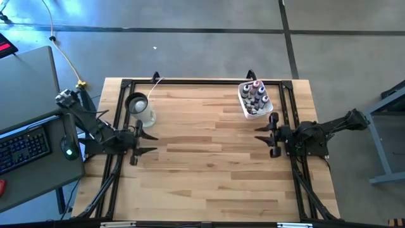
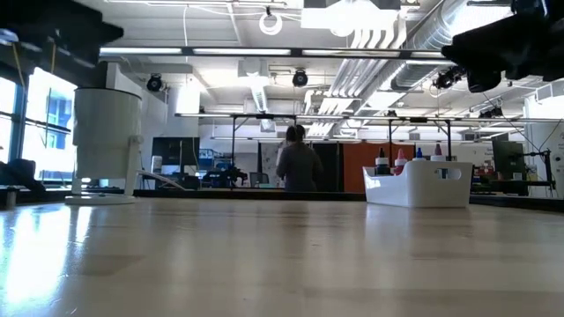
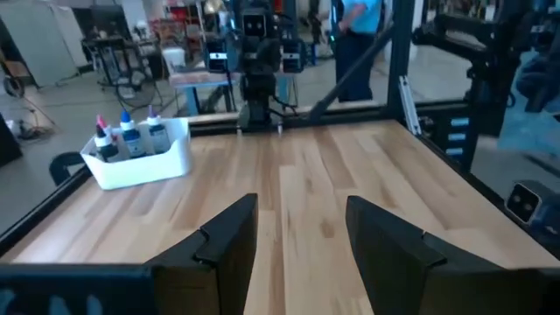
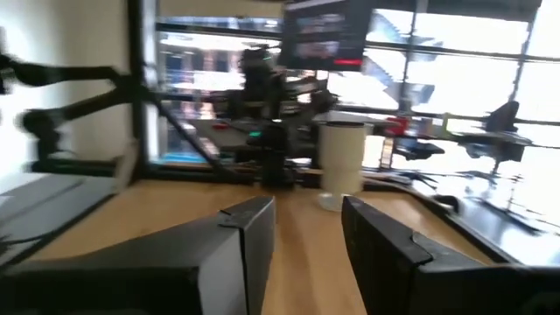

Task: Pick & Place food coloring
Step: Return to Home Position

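Left gripper at table's 9 o'clock, right gripper at 3: both my fingers parted, empty. Food coloring bottles in white tub, 1 o'clock.

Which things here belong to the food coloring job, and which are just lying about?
Job: food coloring bottles, standing in the white bin; left tool and right tool, both open and empty.
Lying about: white lamp with black ring; keyboard; person in the room behind.

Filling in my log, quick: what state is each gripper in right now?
Left gripper: open, holding nothing.
Right gripper: open, holding nothing.
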{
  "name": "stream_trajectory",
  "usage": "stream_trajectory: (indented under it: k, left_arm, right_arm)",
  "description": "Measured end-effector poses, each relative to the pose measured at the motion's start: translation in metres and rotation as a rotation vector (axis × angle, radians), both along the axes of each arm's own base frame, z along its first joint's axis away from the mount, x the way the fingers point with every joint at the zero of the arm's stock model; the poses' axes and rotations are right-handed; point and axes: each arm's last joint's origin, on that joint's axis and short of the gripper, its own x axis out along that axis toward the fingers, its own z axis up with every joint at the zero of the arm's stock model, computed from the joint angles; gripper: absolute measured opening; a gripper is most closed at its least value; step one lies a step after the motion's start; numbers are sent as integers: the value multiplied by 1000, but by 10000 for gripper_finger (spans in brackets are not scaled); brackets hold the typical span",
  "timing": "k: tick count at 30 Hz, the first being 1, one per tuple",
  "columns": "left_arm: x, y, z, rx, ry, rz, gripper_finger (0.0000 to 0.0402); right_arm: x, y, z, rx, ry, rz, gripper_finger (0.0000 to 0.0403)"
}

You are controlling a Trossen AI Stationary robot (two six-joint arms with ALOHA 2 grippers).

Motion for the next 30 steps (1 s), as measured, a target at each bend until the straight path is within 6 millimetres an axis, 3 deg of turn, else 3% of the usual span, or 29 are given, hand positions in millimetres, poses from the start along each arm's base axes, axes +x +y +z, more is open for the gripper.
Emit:
stream_trajectory:
  k: [4, 8, 18, 30]
  left_arm:
    - [-10, 8, -18, -26, -50, 0, 172]
    - [-17, 12, -23, 39, -113, -48, 172]
    - [-16, 11, -46, 132, -115, -59, 172]
    - [-15, 10, -47, 119, -110, -71, 172]
  right_arm:
    - [0, -4, 0, 29, 5, -139, 128]
    - [-1, -6, -1, 43, 9, -222, 128]
    - [-1, -6, -1, 35, 16, -222, 128]
    - [-1, -6, -1, 37, 15, -222, 128]
